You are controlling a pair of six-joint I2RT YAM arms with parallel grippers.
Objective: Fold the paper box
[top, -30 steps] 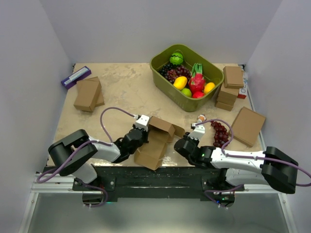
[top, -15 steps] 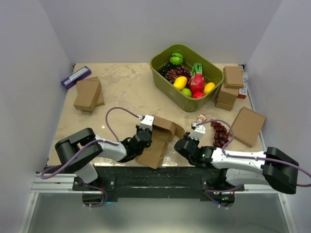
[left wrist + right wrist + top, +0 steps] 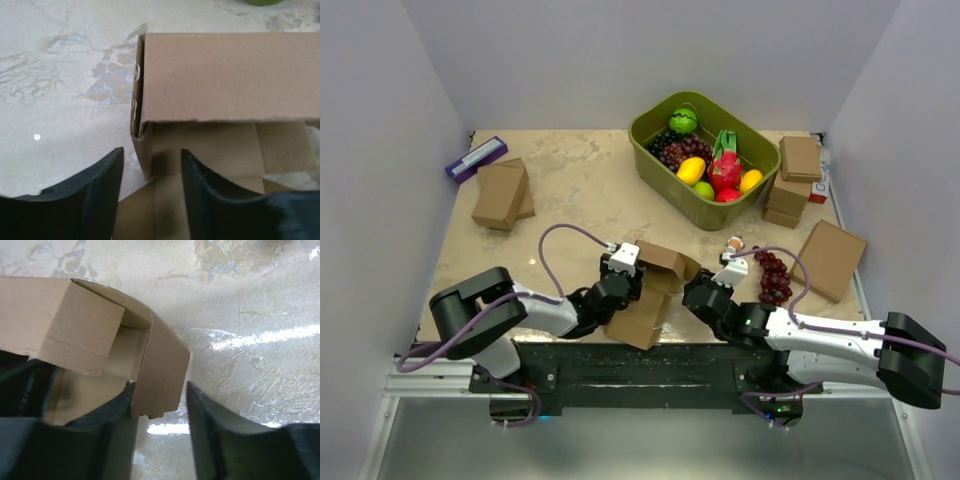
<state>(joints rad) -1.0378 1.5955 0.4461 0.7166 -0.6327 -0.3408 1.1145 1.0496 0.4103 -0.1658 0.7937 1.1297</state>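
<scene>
The paper box [image 3: 650,285] is half-folded and sits near the table's front edge between both arms. Its top panel is raised and its front panel lies flat toward the arm bases. My left gripper [image 3: 623,283] is at its left end, open. In the left wrist view the box's [image 3: 220,75] left side wall stands between the spread fingers [image 3: 95,195], with a gap on each side. My right gripper [image 3: 698,292] is at its right end, open. In the right wrist view a rounded side flap [image 3: 162,365] hangs between the jaws, leaning on the left finger [image 3: 117,425] and apart from the right one.
A green basket [image 3: 655,135] of fruit stands at the back centre-right. Loose grapes [image 3: 772,277] lie just right of the right gripper. Stacked brown boxes [image 3: 798,170] and a larger flat brown box [image 3: 830,260] are on the right. More brown boxes [image 3: 502,193] and a purple item [image 3: 475,158] sit back left.
Both grippers have gone from shut to open. The left arm has hardly moved, and the box's front panel looks much as it did before.
</scene>
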